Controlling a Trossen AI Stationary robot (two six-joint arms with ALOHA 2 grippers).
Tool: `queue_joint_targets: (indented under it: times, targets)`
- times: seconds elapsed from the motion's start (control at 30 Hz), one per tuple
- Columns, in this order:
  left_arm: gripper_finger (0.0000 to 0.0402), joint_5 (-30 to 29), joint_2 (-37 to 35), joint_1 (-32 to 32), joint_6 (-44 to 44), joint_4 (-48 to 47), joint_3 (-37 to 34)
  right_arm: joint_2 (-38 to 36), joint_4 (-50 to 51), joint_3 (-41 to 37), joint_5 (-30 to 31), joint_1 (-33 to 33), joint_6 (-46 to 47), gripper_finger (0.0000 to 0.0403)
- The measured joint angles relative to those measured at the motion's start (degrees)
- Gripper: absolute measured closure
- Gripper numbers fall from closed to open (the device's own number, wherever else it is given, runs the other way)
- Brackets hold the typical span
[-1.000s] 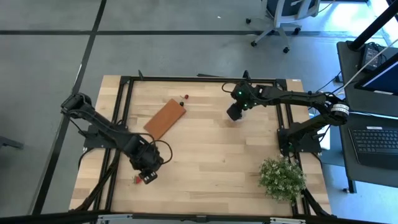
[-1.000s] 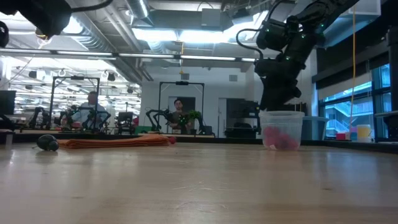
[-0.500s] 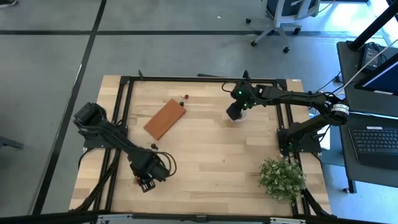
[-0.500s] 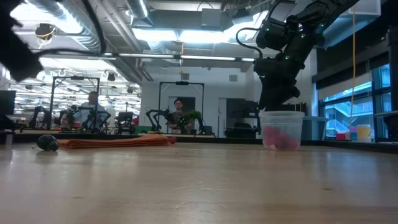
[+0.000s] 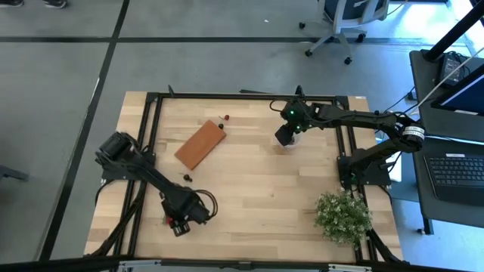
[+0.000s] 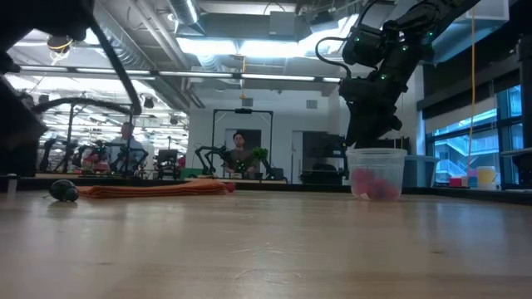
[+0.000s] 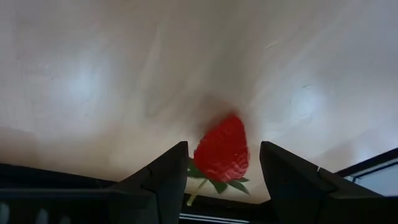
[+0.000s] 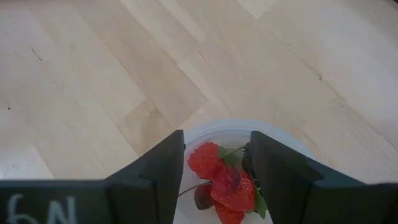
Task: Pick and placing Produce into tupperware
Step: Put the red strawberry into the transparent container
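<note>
A red strawberry point(image 7: 222, 148) with a green top lies on the wood near the table's near-left part point(image 5: 167, 220). My left gripper point(image 7: 224, 168) is open, one finger on each side of the strawberry with a gap on both sides. My right gripper point(image 8: 217, 168) is open and stands right over the translucent cup point(image 8: 283, 142), which sits upright on the table's far right part point(image 6: 376, 173). The cup holds red strawberries point(image 8: 214, 165) and a dark berry. A dark berry point(image 5: 186, 177) lies mid-left; two small berries point(image 5: 224, 117) lie at the orange-brown block's far end. My right gripper's fingers come from above down to the cup's rim point(image 6: 376, 150); I cannot tell whether they touch it.
A flat orange-brown block point(image 5: 200, 144) lies aslant on the far left part of the table. A bushy green plant point(image 5: 342, 215) stands at the near right corner. Bare wood spreads across the table's middle. People sit far back in the room in the low view.
My left arm has swung lower and its gripper has come down over the strawberry, shifting a little toward the near edge. The strawberry has stayed in place. My right arm and the cup have kept still.
</note>
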State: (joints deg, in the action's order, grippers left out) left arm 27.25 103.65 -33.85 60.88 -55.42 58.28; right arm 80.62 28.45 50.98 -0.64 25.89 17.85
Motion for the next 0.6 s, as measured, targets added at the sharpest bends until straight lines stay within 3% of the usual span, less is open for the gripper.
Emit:
queue_joint_targets:
  times: [0.6]
  targets:
    - [0.0220, 0.6, 1.8, -1.2, -0.1, 1.0, 0.0, 0.0, -0.4, 0.0, 0.0, 0.0, -0.1, 0.0217]
